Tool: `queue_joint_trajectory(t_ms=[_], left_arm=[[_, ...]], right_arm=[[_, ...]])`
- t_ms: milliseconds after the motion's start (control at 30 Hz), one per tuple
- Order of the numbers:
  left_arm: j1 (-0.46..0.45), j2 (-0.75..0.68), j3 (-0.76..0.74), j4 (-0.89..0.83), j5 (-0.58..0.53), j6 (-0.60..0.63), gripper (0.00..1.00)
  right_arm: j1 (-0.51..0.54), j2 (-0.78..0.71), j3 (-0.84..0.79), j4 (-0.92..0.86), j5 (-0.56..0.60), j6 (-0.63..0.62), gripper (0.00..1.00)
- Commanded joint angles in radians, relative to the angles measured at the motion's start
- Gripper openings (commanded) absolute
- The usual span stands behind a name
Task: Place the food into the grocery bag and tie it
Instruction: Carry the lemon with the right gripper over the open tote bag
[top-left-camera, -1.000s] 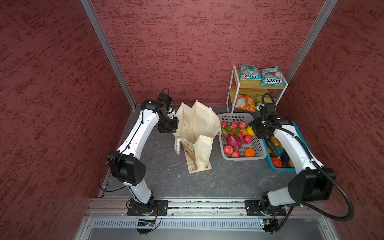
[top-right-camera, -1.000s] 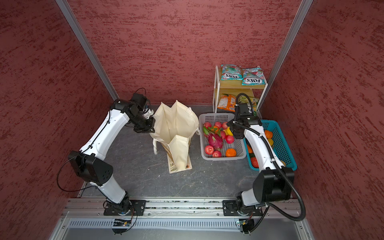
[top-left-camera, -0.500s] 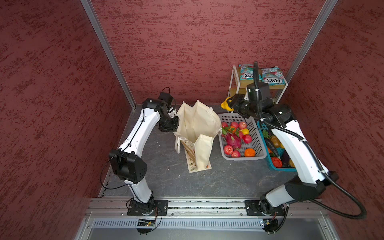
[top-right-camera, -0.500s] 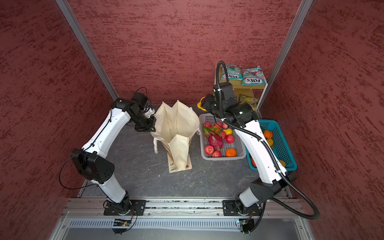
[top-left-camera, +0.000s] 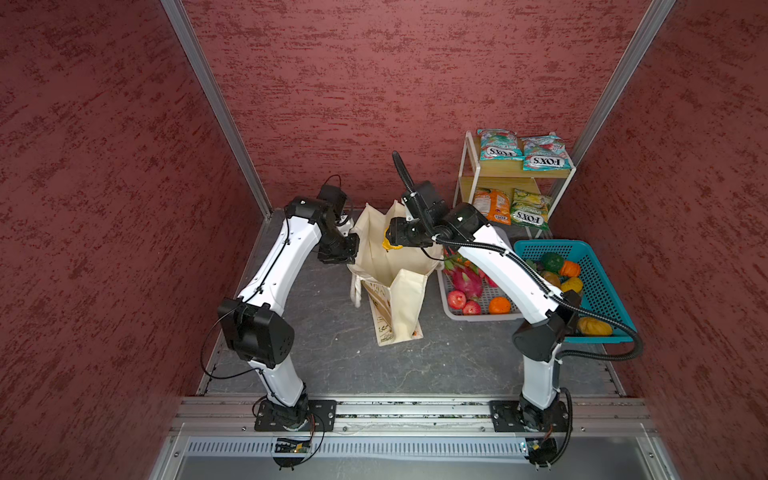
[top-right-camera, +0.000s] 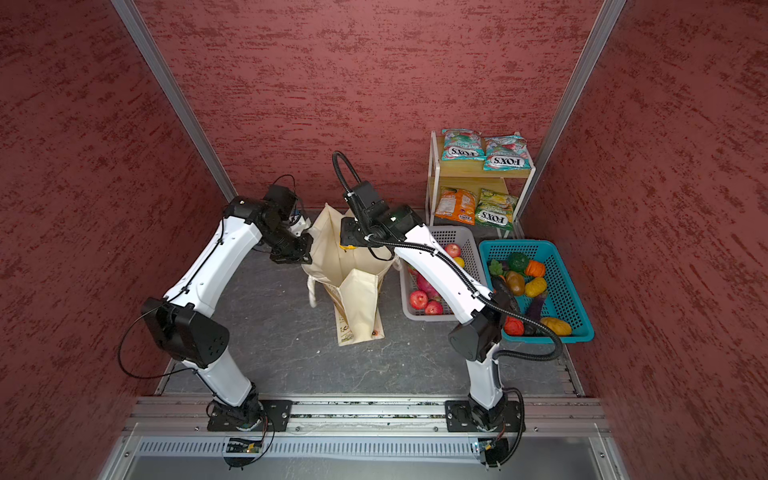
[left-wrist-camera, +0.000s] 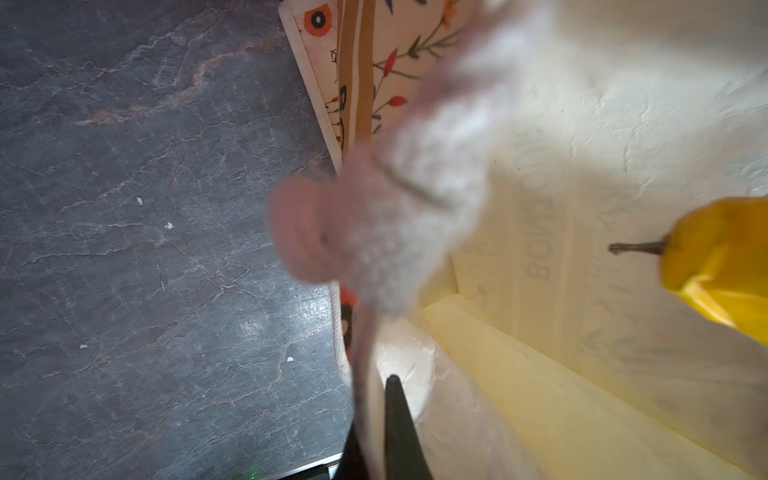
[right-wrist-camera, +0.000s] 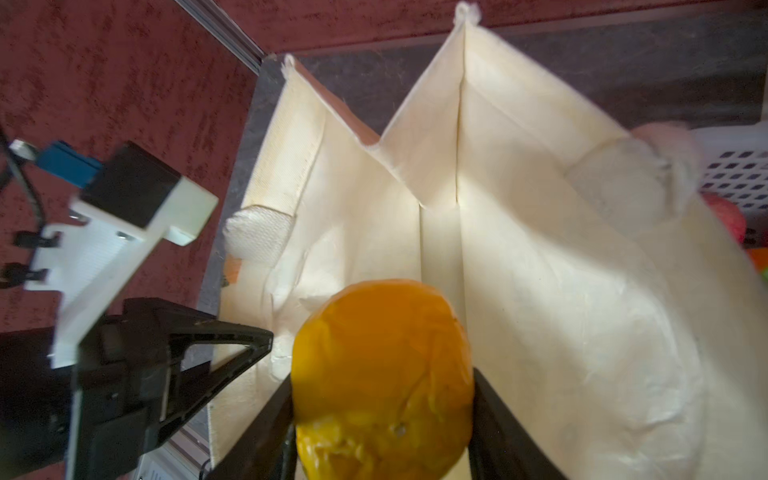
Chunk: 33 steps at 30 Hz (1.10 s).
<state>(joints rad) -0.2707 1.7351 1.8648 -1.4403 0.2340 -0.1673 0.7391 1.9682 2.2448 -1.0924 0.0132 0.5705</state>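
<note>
Now | right gripper (top-left-camera: 392, 242) is gripping the round yellow fruit (right-wrist-camera: 382, 365), newly carried from the grey plastic basket (top-left-camera: 484, 316) over the mouth of the cream floral canvas tote (top-left-camera: 401, 291) | left gripper (top-left-camera: 351, 251) is pinching its rim | drop is nearing.

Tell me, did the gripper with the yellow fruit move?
Yes. The right gripper, shut on the yellow fruit, has swung left, from above the grey basket to over the open grocery bag.

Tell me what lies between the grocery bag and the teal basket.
The grey basket holding fruit stands between them; both top views show it.
</note>
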Motion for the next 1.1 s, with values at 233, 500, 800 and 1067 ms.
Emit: queue_joint_trajectory(t_ms=[233,500,800,1067], left_arm=[[-0.013,-0.002,0.02,0.004,0.01,0.012,0.0],[-0.013,0.004,0.034,0.006,0.007,0.012,0.0],[-0.01,0.019,0.061,0.009,-0.008,0.015,0.0],[-0.004,0.035,0.08,0.017,-0.013,0.003,0.0]], right_arm=[[0.009,0.159,0.143,-0.122,-0.082,-0.106,0.48],[0.011,0.236,0.159,-0.118,-0.071,-0.147,0.49],[0.014,0.275,0.103,-0.089,-0.096,-0.15,0.51],[0.023,0.267,0.019,-0.038,-0.088,-0.156,0.55]])
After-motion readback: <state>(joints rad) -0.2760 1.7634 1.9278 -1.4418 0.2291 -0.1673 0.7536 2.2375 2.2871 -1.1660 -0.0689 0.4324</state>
